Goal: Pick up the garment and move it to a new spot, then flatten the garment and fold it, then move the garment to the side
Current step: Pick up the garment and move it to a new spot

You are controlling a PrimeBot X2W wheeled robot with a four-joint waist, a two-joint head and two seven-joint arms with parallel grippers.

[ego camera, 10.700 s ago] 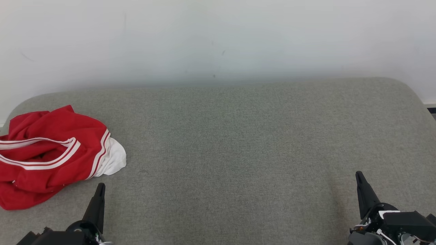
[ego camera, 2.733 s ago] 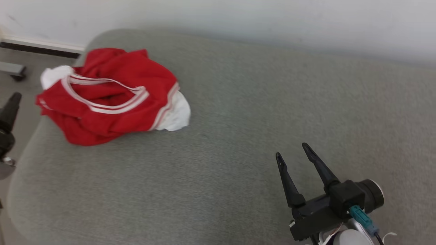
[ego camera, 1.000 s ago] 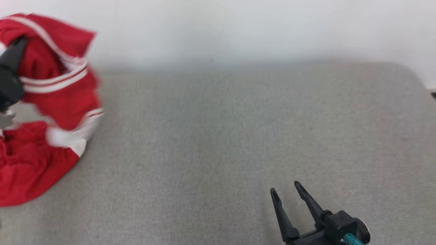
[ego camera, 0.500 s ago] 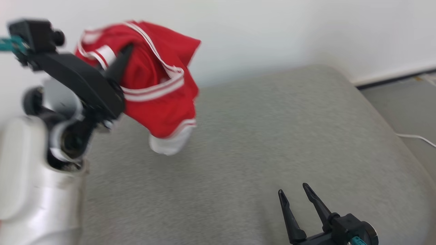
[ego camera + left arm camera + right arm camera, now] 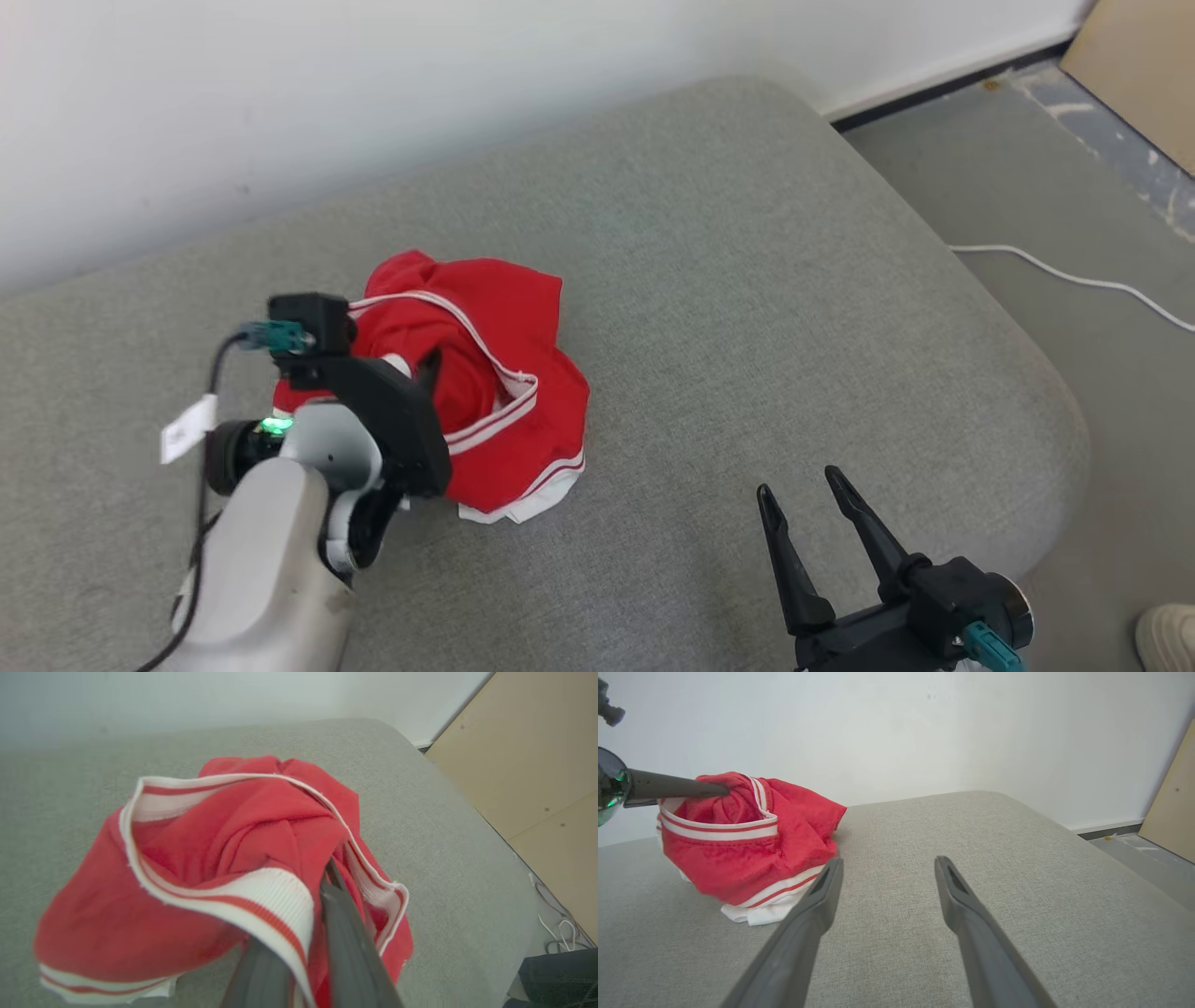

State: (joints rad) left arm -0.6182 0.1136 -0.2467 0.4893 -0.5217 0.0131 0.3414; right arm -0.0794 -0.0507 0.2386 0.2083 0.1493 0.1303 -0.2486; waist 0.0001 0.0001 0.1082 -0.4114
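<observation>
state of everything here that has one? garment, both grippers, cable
red garment: crumpled, unfolded, bottom resting on the grey cushion
left gripper: shut on the red garment's upper folds
right gripper: open, empty
white cable: lying loose on the floor

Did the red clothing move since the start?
Yes. The red garment left the left end of the grey cushion and now sits nearer its middle, pinched by the left gripper.

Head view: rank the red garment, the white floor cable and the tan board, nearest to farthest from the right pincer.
1. The red garment, on the grey cushion, left of the right pincer.
2. The white cable, on the floor to the right.
3. The tan board, far corner on the right.
</observation>
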